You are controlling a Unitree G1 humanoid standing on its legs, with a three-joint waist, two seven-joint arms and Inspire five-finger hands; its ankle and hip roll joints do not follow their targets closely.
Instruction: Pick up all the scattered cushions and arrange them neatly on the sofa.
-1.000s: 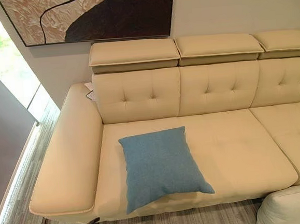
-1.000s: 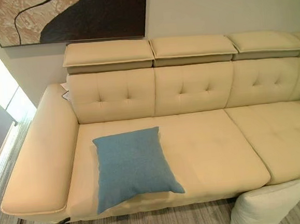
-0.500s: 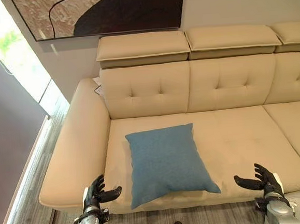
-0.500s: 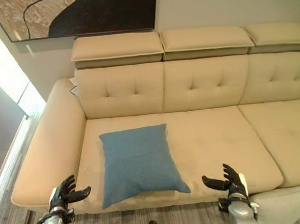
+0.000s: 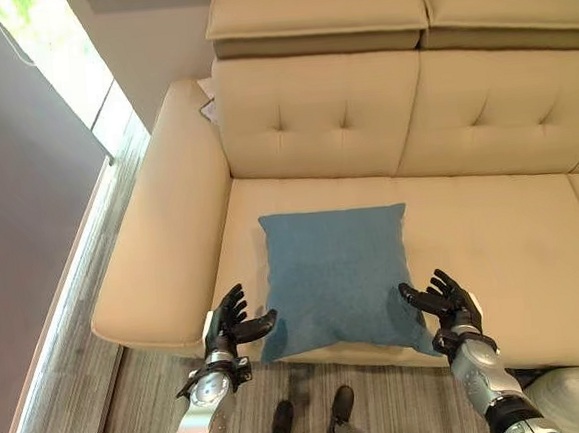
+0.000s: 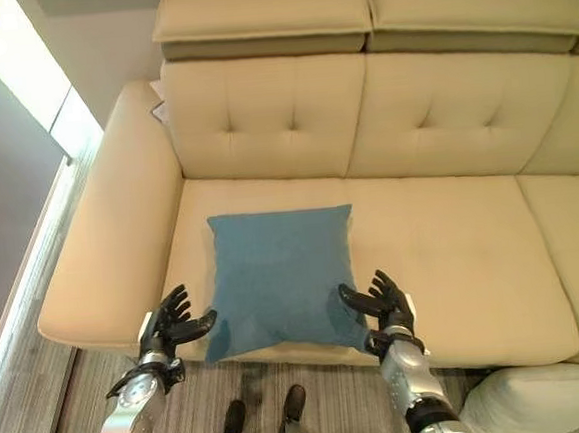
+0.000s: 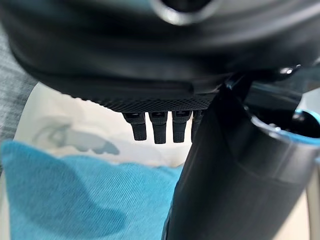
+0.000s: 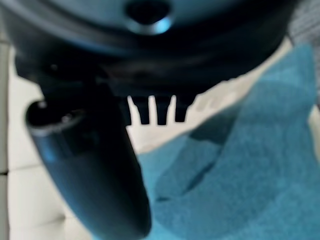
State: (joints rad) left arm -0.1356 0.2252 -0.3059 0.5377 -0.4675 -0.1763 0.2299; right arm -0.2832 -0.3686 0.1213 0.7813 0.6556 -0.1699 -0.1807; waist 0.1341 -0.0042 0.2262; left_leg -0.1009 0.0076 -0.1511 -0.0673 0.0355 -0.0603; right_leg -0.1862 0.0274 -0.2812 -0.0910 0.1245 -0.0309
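Observation:
A blue square cushion [image 5: 338, 277] lies flat on the cream sofa's seat [image 5: 502, 240], its near edge close to the seat front. My left hand [image 5: 229, 325] is open just off the cushion's near left corner, thumb reaching toward it. At the near right corner my right hand [image 5: 449, 304] is open, its thumb at the cushion's edge. The wrist views show the cushion [image 7: 75, 195] [image 8: 240, 175] close past straight fingers [image 7: 159, 127] [image 8: 161, 114]. A white cushion [image 5: 573, 402] lies on the floor at the lower right.
The sofa's wide left armrest [image 5: 160, 227] lies beside my left hand. Tufted backrests [image 5: 322, 114] and headrests rise behind the seat. Grey wood floor [image 5: 144, 408] runs in front, with a window [image 5: 56, 54] at the left.
The camera has moved closer and tilted down. Both hands have risen and closed in on the blue cushion's two near corners, still open.

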